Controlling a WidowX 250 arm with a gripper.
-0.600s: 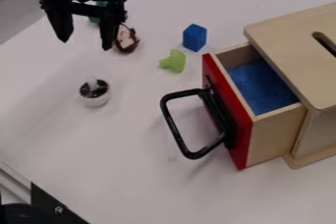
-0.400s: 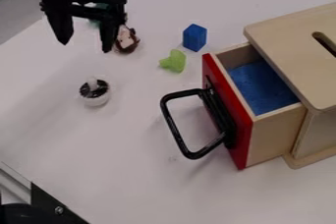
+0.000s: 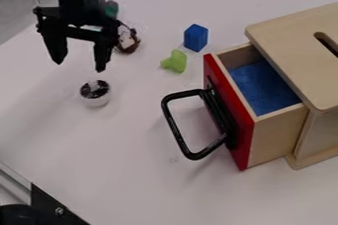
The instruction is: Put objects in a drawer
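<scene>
My gripper (image 3: 79, 65) hangs at the upper left, open, with nothing between its fingers, above and behind a small white round object with a dark top (image 3: 95, 93). A brown-haired doll head (image 3: 128, 39) lies just right of the gripper, partly hidden by it. Farther right are a blue block (image 3: 196, 37) and a light green piece (image 3: 174, 61) on the table. The drawer (image 3: 228, 113), red-fronted with a black handle and a blue bottom, is pulled out of the wooden box (image 3: 297, 46).
A teal object (image 3: 111, 9) stands behind the gripper on the white table (image 3: 132, 169). The drawer's black handle (image 3: 173, 123) juts out toward the left. A metal edge with a black bracket (image 3: 56, 206) lies at the lower left corner.
My gripper has come down and slightly left in the view, nearer the white round object. The drawer and the loose objects have stayed in place.
</scene>
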